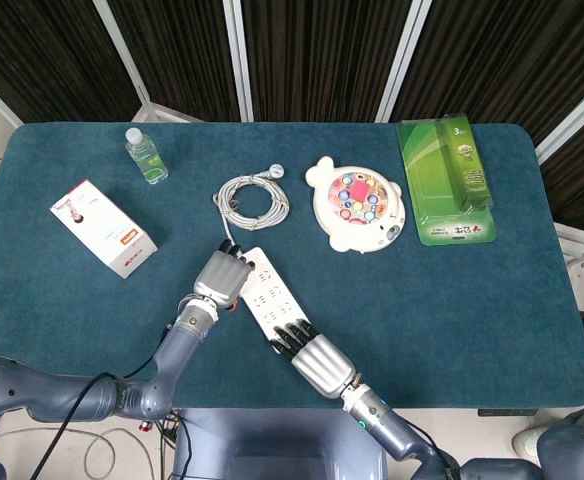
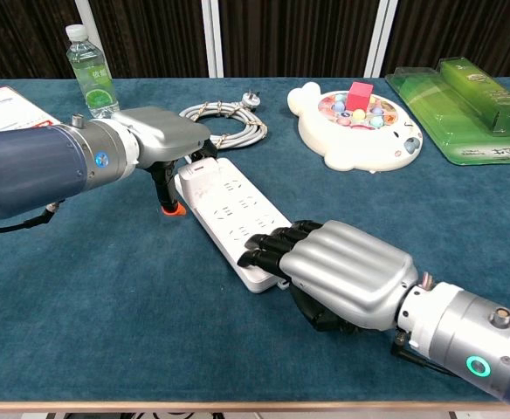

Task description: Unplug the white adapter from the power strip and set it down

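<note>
The white power strip (image 1: 268,294) (image 2: 230,213) lies diagonally on the blue table. The white adapter (image 2: 199,168) is plugged into its far end. My left hand (image 1: 222,276) (image 2: 161,136) is lowered over that end and grips the adapter, with the thumb on the strip's left side and the fingers on the far side. In the head view the hand hides the adapter. My right hand (image 1: 316,361) (image 2: 346,274) holds the strip's near end, fingers curled over its top and pressing it down.
A coiled grey cable (image 1: 253,195) (image 2: 230,122) lies just behind the strip. A water bottle (image 1: 146,155) (image 2: 89,74) and a red-white box (image 1: 102,228) are at the left. A pastel toy (image 1: 357,203) (image 2: 360,129) and a green package (image 1: 446,180) (image 2: 465,113) sit at the right.
</note>
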